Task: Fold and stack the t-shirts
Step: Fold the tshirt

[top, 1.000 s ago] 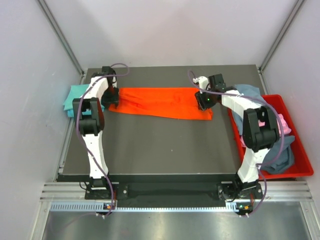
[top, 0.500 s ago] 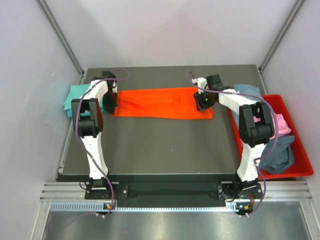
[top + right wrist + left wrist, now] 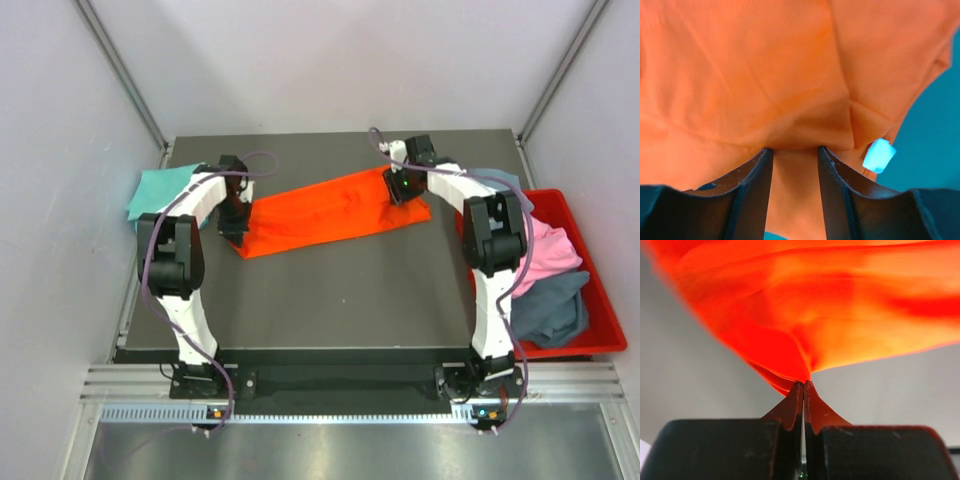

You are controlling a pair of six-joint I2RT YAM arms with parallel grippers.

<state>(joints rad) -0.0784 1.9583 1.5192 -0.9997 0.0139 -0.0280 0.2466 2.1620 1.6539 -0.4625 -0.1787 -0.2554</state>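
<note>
The orange t-shirt [image 3: 330,210] lies as a long slanted band across the back of the dark table [image 3: 330,300]. My left gripper [image 3: 237,228] is at its lower left end. In the left wrist view the left gripper [image 3: 804,385] is shut on a pinch of the orange t-shirt [image 3: 815,305]. My right gripper [image 3: 403,190] is at the band's upper right end. In the right wrist view the right gripper [image 3: 794,150] has a thick fold of the orange t-shirt [image 3: 765,75] between its part-open jaws, beside the white neck label [image 3: 878,155].
A teal t-shirt [image 3: 160,188] lies at the table's back left edge. The red bin [image 3: 600,335] stands off the right side with a pink t-shirt [image 3: 552,245] and a grey-blue t-shirt [image 3: 550,305] in it. More grey-blue cloth [image 3: 500,180] drapes over the bin's back corner.
The left gripper has shut on the shirt's left end and pulled it toward me and rightward. The right gripper has moved the right end farther back, so the band now slants.
</note>
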